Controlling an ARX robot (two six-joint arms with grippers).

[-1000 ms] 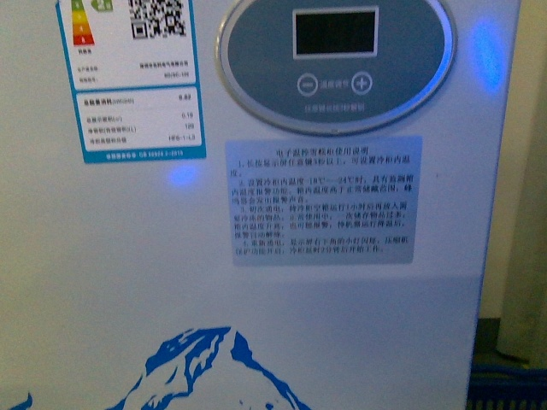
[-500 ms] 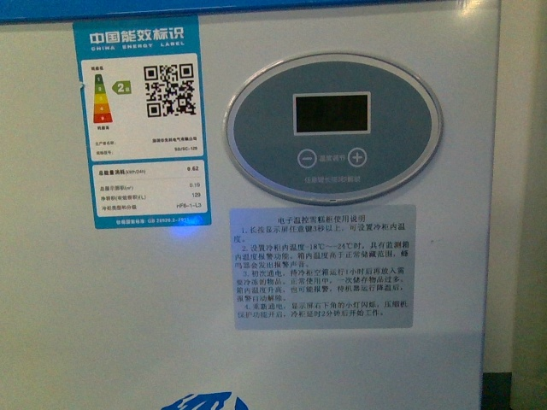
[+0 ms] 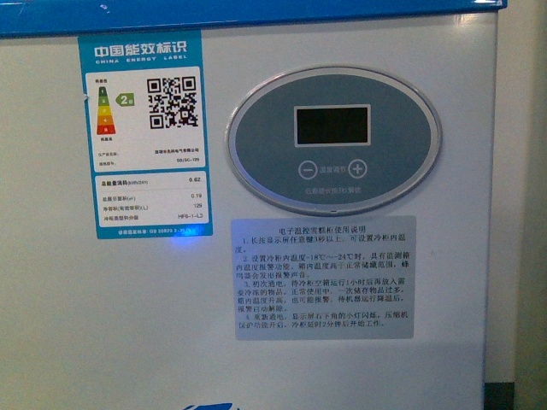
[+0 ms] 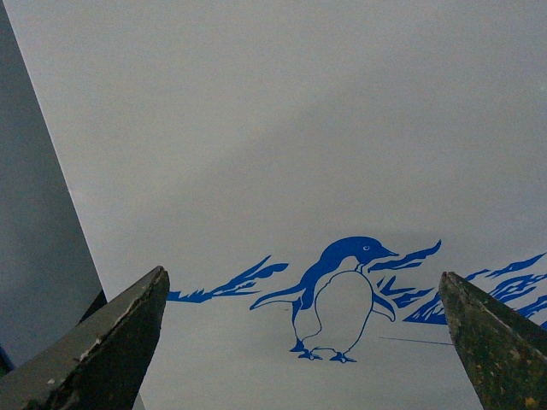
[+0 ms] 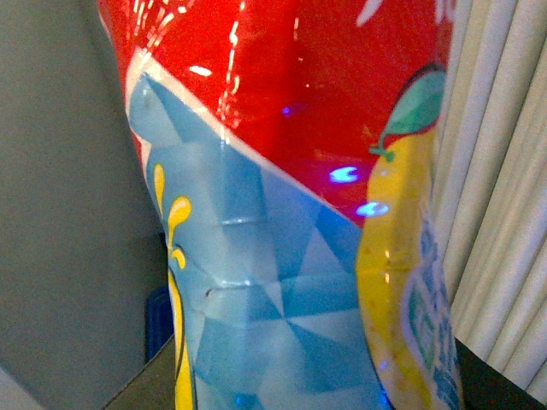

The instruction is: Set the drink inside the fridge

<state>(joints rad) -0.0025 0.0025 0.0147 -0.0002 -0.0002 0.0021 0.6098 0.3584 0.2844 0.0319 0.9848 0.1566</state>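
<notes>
right gripper [image 5: 312, 376]: clamped on drink [image 5: 282, 171], bottle axis across the jaws | left gripper [image 4: 301, 278]: spread, empty, facing penguin picture [image 4: 338, 299] | fridge [image 3: 154, 325]: front wall dead ahead, blue rim [image 3: 256, 13] at its top; opening judged up and forward of drink

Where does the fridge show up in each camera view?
Front view: the fridge fills the picture.
Left wrist view: its white front, with penguin, beyond the left gripper.
Right wrist view: cannot tell; the drink fills its middle.
Shared landmark: blue picture, a sliver at front view's bottom.
</notes>
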